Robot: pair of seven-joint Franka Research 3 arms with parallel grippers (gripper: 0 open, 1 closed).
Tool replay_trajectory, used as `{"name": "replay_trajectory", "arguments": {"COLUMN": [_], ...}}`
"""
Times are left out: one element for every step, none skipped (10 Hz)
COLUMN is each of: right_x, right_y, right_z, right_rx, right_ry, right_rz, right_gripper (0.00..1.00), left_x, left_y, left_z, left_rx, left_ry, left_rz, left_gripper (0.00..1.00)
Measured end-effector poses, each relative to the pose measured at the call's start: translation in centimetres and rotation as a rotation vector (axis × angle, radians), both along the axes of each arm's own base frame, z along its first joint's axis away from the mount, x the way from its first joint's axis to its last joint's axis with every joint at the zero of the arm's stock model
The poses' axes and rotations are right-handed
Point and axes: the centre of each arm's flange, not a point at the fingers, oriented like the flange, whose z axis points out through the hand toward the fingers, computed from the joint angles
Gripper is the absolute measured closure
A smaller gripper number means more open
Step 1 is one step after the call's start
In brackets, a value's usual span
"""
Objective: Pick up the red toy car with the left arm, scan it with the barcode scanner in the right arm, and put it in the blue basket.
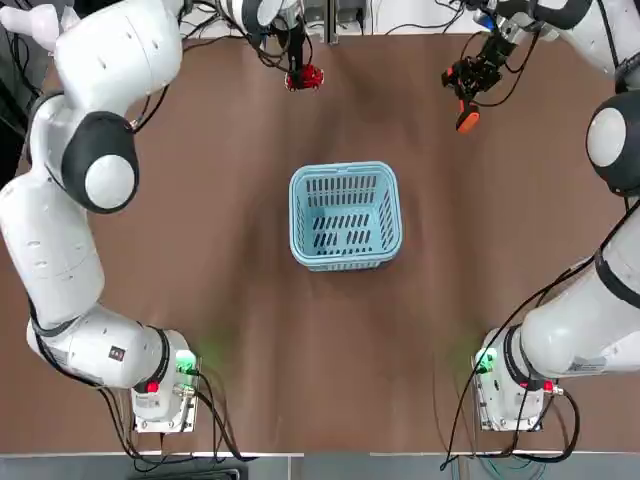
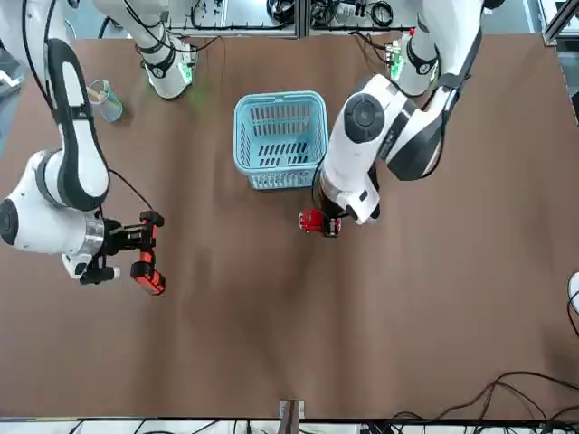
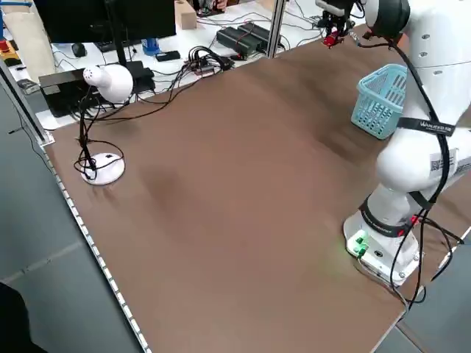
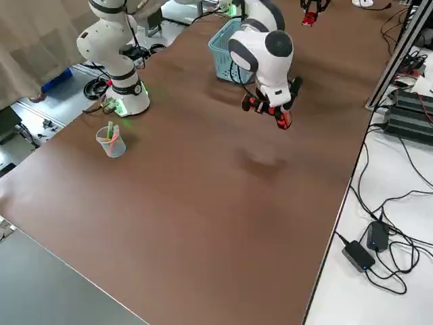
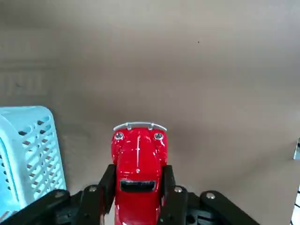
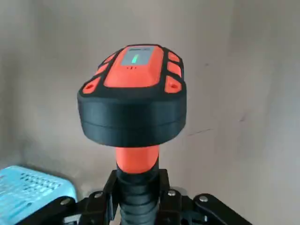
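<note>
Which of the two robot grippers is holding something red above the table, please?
The left gripper: its fingers are closed on the red toy car, while the right gripper grips the orange-and-black scanner.

The top view looks straight down from above the desk (image 1: 250, 380); the front view faces the robot from across. Two raised side views look diagonally over it. Both close wrist views share the blue basket (image 1: 346, 216) with them.
</note>
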Motion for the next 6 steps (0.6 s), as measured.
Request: {"name": "replay_trajectory", "arguments": {"right_x": [-0.3, -0.7, -1.2, -1.7, -2.2, -2.7], "right_y": [2.3, 5.0, 7.9, 10.6, 12.5, 13.4], "right_z": [1.4, 3.0, 4.0, 4.3, 4.4, 4.6], "right_rx": [0.023, 0.041, 0.059, 0.090, 0.140, 0.205], "right_ry": [0.017, 0.036, 0.053, 0.071, 0.097, 0.136], "right_rz": [-0.010, -0.021, -0.034, -0.040, -0.041, -0.037], "right_gripper": [0.63, 0.63, 0.63, 0.63, 0.63, 0.63], "left_x": [0.1, 0.1, -0.2, -0.4, -0.6, -0.6], "left_y": [-0.7, -1.2, -1.8, -2.3, -2.5, -2.5], "left_z": [0.0, -0.2, -0.4, -0.4, -0.4, -0.3], "left_rx": [-0.003, 0.003, 0.007, 0.008, 0.007, 0.007], "left_ry": [-0.004, -0.010, -0.012, -0.013, -0.013, -0.014], "left_rz": [0.007, 0.006, 0.000, -0.006, -0.009, -0.010], "left_gripper": [0.56, 0.56, 0.56, 0.56, 0.56, 0.56]}}
